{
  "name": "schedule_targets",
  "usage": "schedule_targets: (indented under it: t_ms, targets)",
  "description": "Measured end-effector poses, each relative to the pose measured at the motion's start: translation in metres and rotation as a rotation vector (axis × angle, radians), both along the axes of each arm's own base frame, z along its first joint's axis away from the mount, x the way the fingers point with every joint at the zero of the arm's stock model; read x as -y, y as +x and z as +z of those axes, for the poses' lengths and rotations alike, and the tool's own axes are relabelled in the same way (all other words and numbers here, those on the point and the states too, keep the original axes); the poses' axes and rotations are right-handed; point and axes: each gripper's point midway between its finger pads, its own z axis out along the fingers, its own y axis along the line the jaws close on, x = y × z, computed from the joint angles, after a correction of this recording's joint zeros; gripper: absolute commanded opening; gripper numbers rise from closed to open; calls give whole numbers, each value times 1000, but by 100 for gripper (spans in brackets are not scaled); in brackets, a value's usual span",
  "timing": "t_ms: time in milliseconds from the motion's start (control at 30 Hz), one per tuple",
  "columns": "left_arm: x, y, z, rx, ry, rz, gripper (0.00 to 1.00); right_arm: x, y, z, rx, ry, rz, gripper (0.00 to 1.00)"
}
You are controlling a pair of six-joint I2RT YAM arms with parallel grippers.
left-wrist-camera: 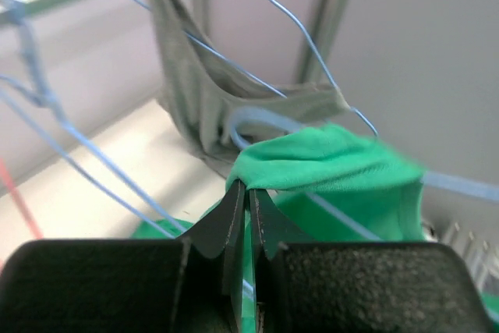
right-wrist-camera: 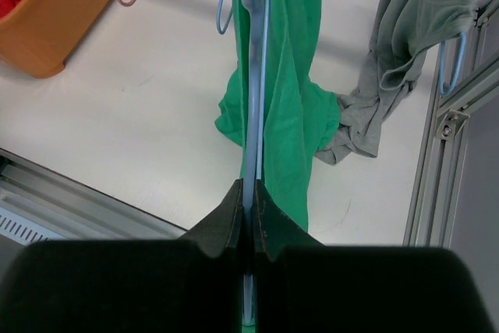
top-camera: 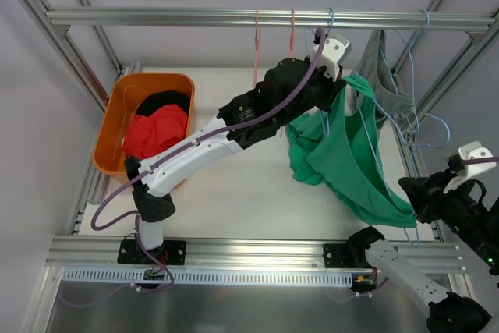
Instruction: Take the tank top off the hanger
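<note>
- Step in hand: both arms have a hold, and the garment is about to be worked off the wire. The left gripper [left-wrist-camera: 246,189] is clenched on an edge of the green tank top [left-wrist-camera: 327,161], just beyond its fingertips, where the fabric drapes over the hanger's shoulder.
- The right gripper [right-wrist-camera: 249,189] is clamped on the pale blue hanger [right-wrist-camera: 249,146]. The wire runs straight ahead of its jaws, and the tank top hangs along the wire, just to its right.
- The tank top is not yet off. In the top view it trails from the left gripper down toward the right one, with a fold sagging toward the counter [top-camera: 234,193].
- Next move, as I judge it: the right gripper holds the hanger steady while the left draws the pinched strap up and off the end of the wire, then repeats this for the other shoulder.
- In the way: a grey tank top [left-wrist-camera: 195,107] on its own blue hanger hangs just past the left gripper and could snag.
- Further off, on the left gripper's far side: pink hangers [top-camera: 256,44] on the rail [top-camera: 195,16] and an orange bin [top-camera: 109,130] holding red and black clothes.
</note>
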Motion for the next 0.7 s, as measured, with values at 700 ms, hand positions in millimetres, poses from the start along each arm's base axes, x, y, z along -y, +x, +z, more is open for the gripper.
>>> schedule_targets:
  t_ms: [700]
  targets:
    - [-22,2,70,19,-211,64,0,23,-76,31,296,122,123,0]
